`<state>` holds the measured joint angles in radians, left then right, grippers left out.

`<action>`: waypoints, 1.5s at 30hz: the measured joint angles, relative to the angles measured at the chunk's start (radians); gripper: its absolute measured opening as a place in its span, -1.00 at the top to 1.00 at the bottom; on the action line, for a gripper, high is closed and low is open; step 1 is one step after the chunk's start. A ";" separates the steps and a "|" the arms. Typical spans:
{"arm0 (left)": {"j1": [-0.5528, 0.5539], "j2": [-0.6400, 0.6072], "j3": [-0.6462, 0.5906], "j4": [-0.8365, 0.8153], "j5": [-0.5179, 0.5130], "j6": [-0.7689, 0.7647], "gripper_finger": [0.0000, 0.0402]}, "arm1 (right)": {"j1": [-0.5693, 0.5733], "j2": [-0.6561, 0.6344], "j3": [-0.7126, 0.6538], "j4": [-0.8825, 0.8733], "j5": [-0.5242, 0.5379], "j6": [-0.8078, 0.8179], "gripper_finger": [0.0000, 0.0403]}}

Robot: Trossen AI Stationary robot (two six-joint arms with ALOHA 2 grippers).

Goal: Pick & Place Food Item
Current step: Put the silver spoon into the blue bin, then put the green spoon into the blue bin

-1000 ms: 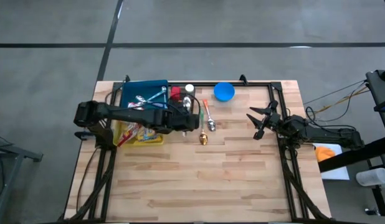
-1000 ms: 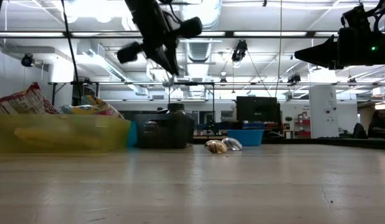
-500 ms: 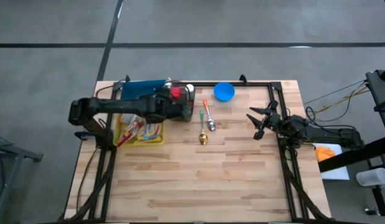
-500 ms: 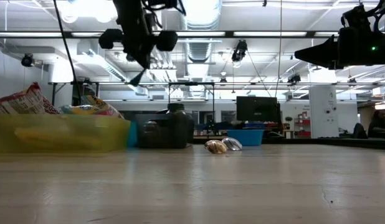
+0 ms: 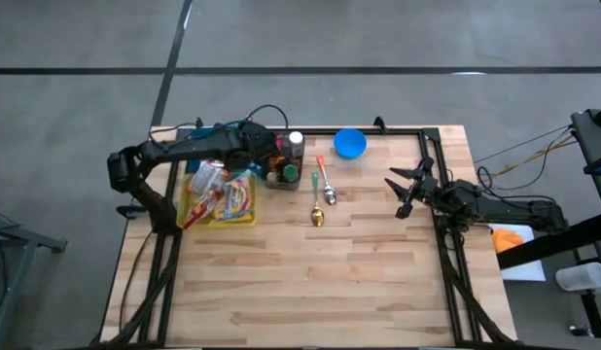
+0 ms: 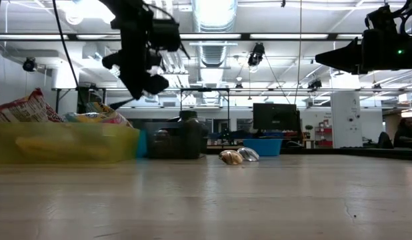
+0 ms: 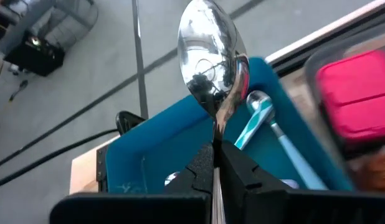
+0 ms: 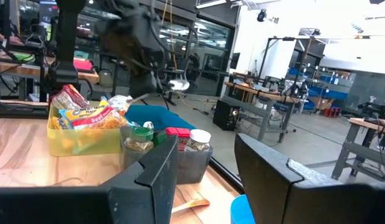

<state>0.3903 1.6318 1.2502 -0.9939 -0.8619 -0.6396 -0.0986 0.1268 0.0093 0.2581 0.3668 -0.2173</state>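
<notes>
Snack packets [image 5: 221, 191] sit in the yellow bin [image 5: 226, 220] at the counter's [image 5: 330, 282] far left, untouched. Above the blue tray [image 5: 205, 146] behind it hangs the left gripper [image 7: 215, 163], jaws pinching the handle of a silver spoon [image 7: 212, 59], bowl pointing away from the wrist. A teal-handled utensil [image 7: 258, 121] lies in that tray, and a red-lidded jar [image 7: 357, 93] stands just beside it. Over on the right edge, the right gripper [image 5: 406, 187] waits, jaws spread and holding nothing. Two more spoons [image 5: 322, 194] lie mid-counter, near a blue bowl [image 5: 349, 144] at the far edge.
</notes>
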 joint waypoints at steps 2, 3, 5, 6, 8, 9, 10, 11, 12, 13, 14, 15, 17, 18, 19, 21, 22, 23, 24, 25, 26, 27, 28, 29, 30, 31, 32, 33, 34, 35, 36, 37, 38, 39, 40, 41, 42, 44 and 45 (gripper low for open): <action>0.035 0.000 -0.030 0.036 0.023 0.041 0.96 | 0.000 0.000 0.000 0.000 0.000 0.000 0.22; 0.051 0.000 -0.044 0.058 0.032 0.064 0.96 | 0.000 0.000 0.000 0.000 0.000 0.000 0.22; 0.080 0.000 -0.074 0.116 0.047 0.123 0.96 | 0.000 0.000 0.000 0.000 0.000 0.000 0.22; 0.093 0.000 -0.089 0.145 0.055 0.152 0.96 | 0.000 0.000 0.000 0.000 0.000 0.000 0.22; 0.118 0.000 -0.112 0.200 0.070 0.203 0.97 | 0.000 0.000 0.000 0.000 0.000 0.000 0.22; 0.128 0.000 -0.124 0.228 0.075 0.227 0.97 | 0.000 0.000 0.000 0.000 0.000 0.000 0.22; 0.138 0.000 -0.136 0.252 0.085 0.248 0.97 | 0.000 0.000 0.000 0.000 0.000 0.000 0.22; 0.148 0.000 -0.148 0.273 0.097 0.267 0.97 | 0.000 0.000 0.000 0.000 0.000 0.000 0.22; 0.157 0.000 -0.158 0.290 0.108 0.279 0.97 | 0.000 0.000 0.000 0.000 0.000 0.000 0.22; 0.166 0.000 -0.166 0.302 0.122 0.289 0.97 | 0.000 0.000 0.000 0.000 0.000 0.000 0.22; 0.174 0.000 -0.172 0.312 0.133 0.297 0.97 | 0.000 0.000 0.000 0.000 0.000 0.000 0.22; 0.181 0.000 -0.177 0.321 0.145 0.301 0.97 | 0.000 0.000 0.000 0.000 0.000 0.000 0.22; 0.195 0.000 -0.185 0.321 0.172 0.302 0.97 | 0.000 0.000 0.000 0.000 0.000 0.000 0.22; 0.200 0.000 -0.187 0.321 0.184 0.303 0.97 | 0.000 0.000 0.000 0.000 0.000 0.000 0.22; 0.205 0.000 -0.188 0.325 0.195 0.303 0.97 | 0.000 0.000 0.000 0.000 0.000 0.000 0.22; 0.215 0.000 -0.193 0.328 0.218 0.303 0.97 | 0.000 0.000 0.000 0.000 0.000 0.000 0.22; 0.219 0.000 -0.197 0.328 0.230 0.302 0.97 | 0.000 0.000 0.000 0.000 0.000 0.000 0.22; 0.223 0.000 -0.202 0.330 0.239 0.301 0.97 | 0.000 0.000 0.000 0.000 0.000 0.000 0.22; 0.226 0.000 -0.208 0.341 0.245 0.300 0.97 | 0.000 0.000 0.000 0.000 0.000 0.000 0.22; 0.230 0.000 -0.212 0.347 0.253 0.299 0.97 | 0.000 0.000 0.000 0.000 0.000 0.000 0.22; 0.235 0.000 -0.217 0.350 0.262 0.294 0.97 | 0.000 0.000 0.000 0.000 0.000 0.000 0.22; 0.240 0.000 -0.222 0.352 0.275 0.292 0.97 | 0.000 0.000 0.000 0.000 0.000 0.000 0.22; 0.244 0.000 -0.227 0.361 0.291 0.292 0.97 | 0.000 0.000 0.000 0.000 0.000 0.000 0.22; 0.248 0.000 -0.231 0.368 0.305 0.292 0.97 | 0.000 0.000 0.000 0.000 0.000 0.000 0.22; 0.252 0.000 -0.233 0.370 0.313 0.292 0.97 | 0.000 0.000 0.000 0.000 0.000 0.000 0.22; 0.255 0.000 -0.236 0.370 0.320 0.291 0.97 | 0.000 0.000 0.000 0.000 0.000 0.000 0.22; 0.259 0.000 -0.238 0.370 0.331 0.291 0.96 | 0.000 0.000 0.000 0.000 0.000 0.000 0.22; 0.261 0.000 -0.239 0.373 0.340 0.291 0.94 | 0.000 0.000 0.000 0.000 0.000 0.000 0.22; 0.263 0.000 -0.241 0.374 0.345 0.291 0.92 | 0.000 0.000 0.000 0.000 0.000 0.000 0.22; 0.265 0.000 -0.241 0.373 0.351 0.291 0.89 | 0.000 0.000 0.000 0.000 0.000 0.000 0.22; 0.266 0.000 -0.241 0.374 0.358 0.291 0.85 | 0.000 0.000 0.000 0.000 0.000 0.000 0.22; 0.266 0.000 -0.241 0.374 0.362 0.291 0.81 | 0.000 0.000 0.000 0.000 0.000 0.000 0.22; 0.267 0.000 -0.241 0.374 0.365 0.291 0.76 | 0.000 0.000 0.000 0.000 0.000 0.000 0.22; 0.267 0.000 -0.241 0.375 0.368 0.291 0.71 | 0.000 0.000 0.000 0.000 0.000 0.000 0.22; 0.267 0.000 -0.241 0.377 0.369 0.291 0.66 | 0.000 0.000 0.000 0.000 0.000 0.000 0.22; 0.267 0.000 -0.241 0.377 0.369 0.291 0.61 | 0.000 0.000 0.000 0.000 0.000 0.000 0.22; 0.267 0.000 -0.241 0.377 0.369 0.291 0.56 | 0.000 0.000 0.000 0.000 0.000 0.000 0.22; 0.269 0.000 -0.241 0.377 0.368 0.291 0.47 | 0.000 0.000 0.000 0.000 0.000 0.000 0.22; 0.270 0.000 -0.241 0.377 0.368 0.291 0.43 | 0.000 0.000 0.000 0.000 0.000 0.000 0.22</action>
<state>0.6607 1.6314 1.0092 -0.6167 -0.4934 -0.3481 -0.0986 0.1268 0.0093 0.2581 0.3672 -0.2173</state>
